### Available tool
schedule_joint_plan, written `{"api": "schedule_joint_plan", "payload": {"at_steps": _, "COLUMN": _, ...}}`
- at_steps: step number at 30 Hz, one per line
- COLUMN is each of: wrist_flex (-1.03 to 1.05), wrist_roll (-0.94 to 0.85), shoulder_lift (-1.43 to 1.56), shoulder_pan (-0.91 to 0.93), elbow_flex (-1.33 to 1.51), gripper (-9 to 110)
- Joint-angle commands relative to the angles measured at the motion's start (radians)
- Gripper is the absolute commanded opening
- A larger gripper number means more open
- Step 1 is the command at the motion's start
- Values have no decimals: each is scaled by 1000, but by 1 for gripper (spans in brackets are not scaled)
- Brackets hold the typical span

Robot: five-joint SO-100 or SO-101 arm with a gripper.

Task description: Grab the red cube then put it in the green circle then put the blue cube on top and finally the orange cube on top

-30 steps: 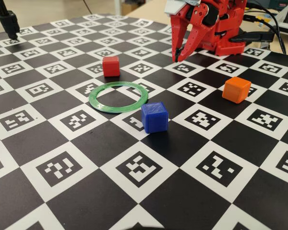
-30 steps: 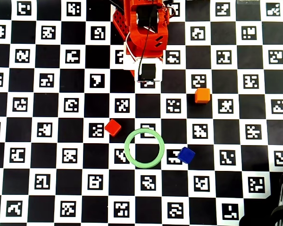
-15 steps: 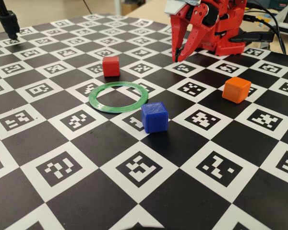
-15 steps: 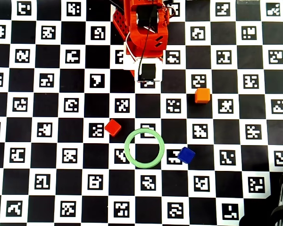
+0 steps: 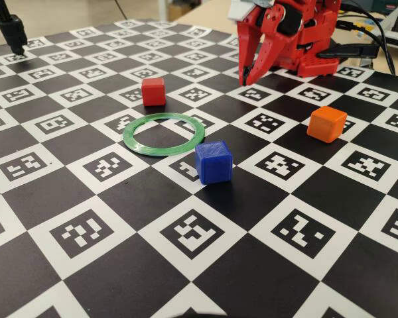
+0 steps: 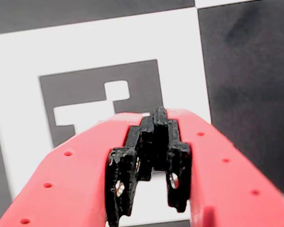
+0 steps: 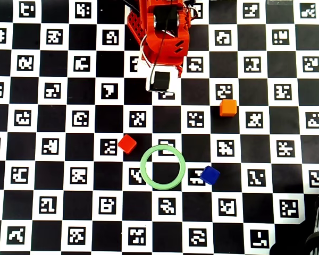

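Fingers first: in the wrist view my gripper (image 6: 154,142) has its tips pressed together, empty, hanging over a printed marker with no cube beneath it. Nothing is stacked yet, so the step in hand, as I judge it, is fetching the red cube (image 7: 127,144).

Working outward from my base in the overhead view, the orange cube (image 7: 228,108) sits nearest, at about four o'clock from my claw. The red cube lies at about seven o'clock, just beside the green circle (image 7: 144,161) on its ten o'clock side but not touching it. The blue cube (image 7: 210,175) is farthest, just off the ring's three o'clock edge.

To do this well I should spread my jaws before descending, turn my wrist to match the red cube's skewed faces, and come straight down so I don't nudge the ring.
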Motion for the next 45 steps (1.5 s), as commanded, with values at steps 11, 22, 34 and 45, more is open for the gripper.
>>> {"api": "schedule_joint_plan", "payload": {"at_steps": 11, "wrist_flex": 302, "wrist_roll": 546, "shoulder_lift": -637, "shoulder_pan": -2, "elbow_flex": -871, "gripper": -5}}
{"api": "schedule_joint_plan", "payload": {"at_steps": 22, "wrist_flex": 360, "wrist_roll": 1026, "shoulder_lift": -986, "shoulder_pan": 29, "elbow_flex": -1261, "gripper": 4}}
{"api": "schedule_joint_plan", "payload": {"at_steps": 34, "wrist_flex": 383, "wrist_roll": 1321, "shoulder_lift": -1275, "shoulder_pan": 152, "elbow_flex": -1511, "gripper": 28}}
{"api": "schedule_joint_plan", "payload": {"at_steps": 45, "wrist_flex": 436, "wrist_roll": 1516, "shoulder_lift": -1453, "shoulder_pan": 262, "elbow_flex": -1675, "gripper": 37}}
